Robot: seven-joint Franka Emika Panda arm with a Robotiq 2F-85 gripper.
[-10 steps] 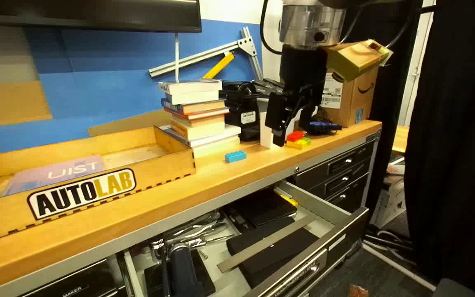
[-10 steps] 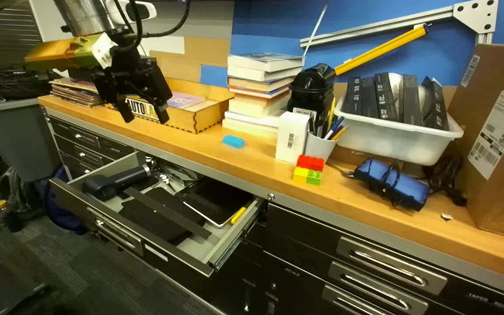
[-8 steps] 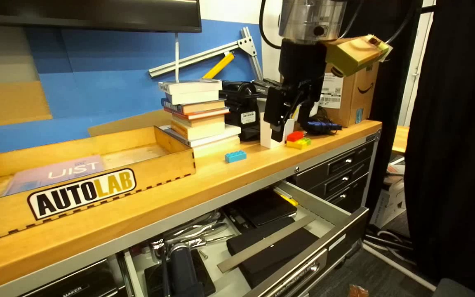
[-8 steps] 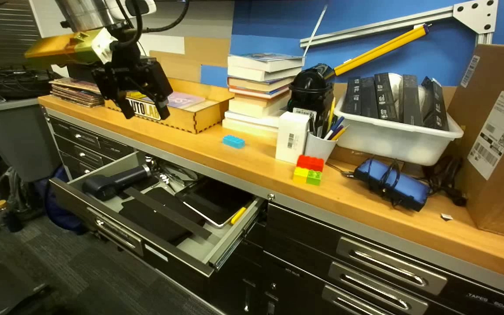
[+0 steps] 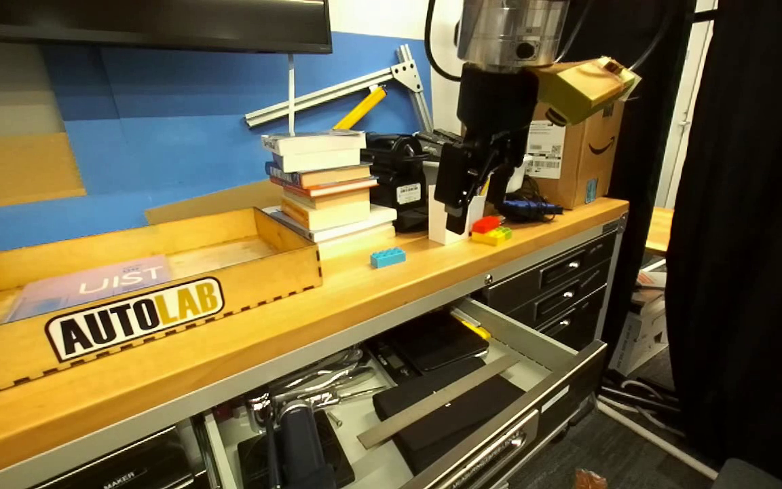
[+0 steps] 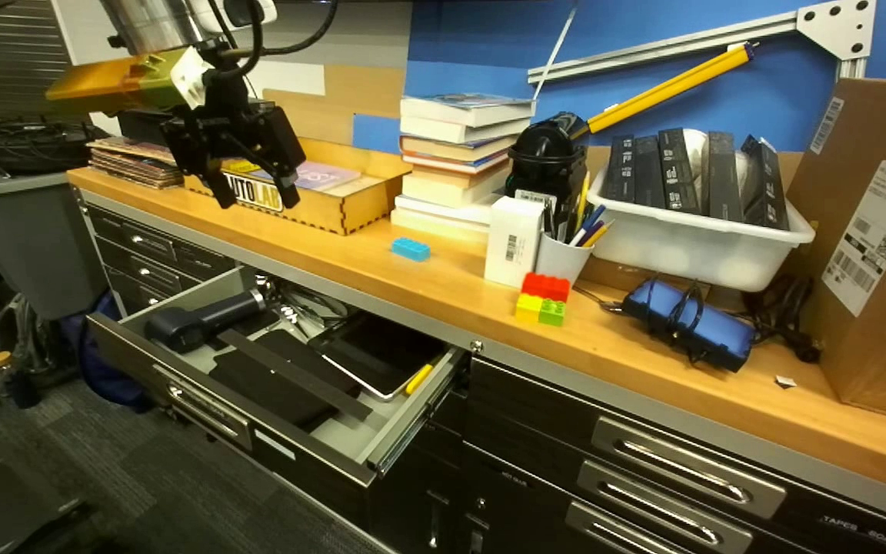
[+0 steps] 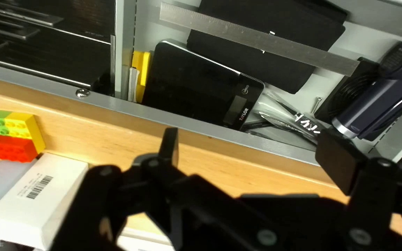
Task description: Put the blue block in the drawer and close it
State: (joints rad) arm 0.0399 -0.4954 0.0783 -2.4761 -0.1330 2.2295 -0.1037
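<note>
The blue block [image 5: 387,257] lies on the wooden worktop near the stacked books; it also shows in an exterior view [image 6: 411,248]. In the wrist view it is not visible. The drawer [image 5: 574,390] is pulled open below the worktop, and its dark front with silver handle shows in an exterior view [image 6: 131,358]. Its pale side wall [image 7: 126,42] shows in the wrist view. My gripper [image 6: 258,196] is open and empty, raised above the worktop and drawer area, apart from the block. Its spread fingers [image 7: 250,150] frame bare worktop edge in the wrist view.
A red, yellow and green brick stack [image 6: 541,298], a white box [image 6: 511,240] and a pen cup [image 6: 562,258] stand nearby. Stacked books [image 5: 326,190] and a wooden tray [image 5: 289,265] lie behind. The drawer holds a ruler [image 7: 257,38], a black scale [image 7: 201,83] and tools.
My gripper has risen slightly, still open. The block and the drawer have not moved.
</note>
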